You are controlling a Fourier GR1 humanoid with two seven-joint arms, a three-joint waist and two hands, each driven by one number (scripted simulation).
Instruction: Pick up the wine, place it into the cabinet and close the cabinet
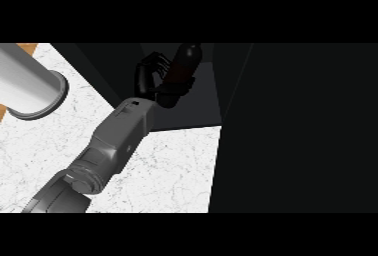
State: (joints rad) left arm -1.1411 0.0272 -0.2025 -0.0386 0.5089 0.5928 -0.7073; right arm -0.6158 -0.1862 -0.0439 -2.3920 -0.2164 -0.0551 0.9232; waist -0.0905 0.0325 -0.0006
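The wine bottle (184, 65) is dark with a brownish sheen and stands tilted inside the dark cabinet opening (188, 116) at the top middle of the head view. My left hand (145, 75) is shut on it, with the fingers curled round its left side. The grey forearm (111, 145) runs up from the lower left edge across the counter to the cabinet. The bottle's lower end shows below the finger across its front. The cabinet's black door (295, 130) stands open and fills the right side. My right hand does not show.
The white marble counter (173, 170) spreads under the forearm. A large grey cylinder (29, 85) lies at the upper left, beside a strip of wood (26, 48). A black cabinet wall (96, 65) borders the opening on the left.
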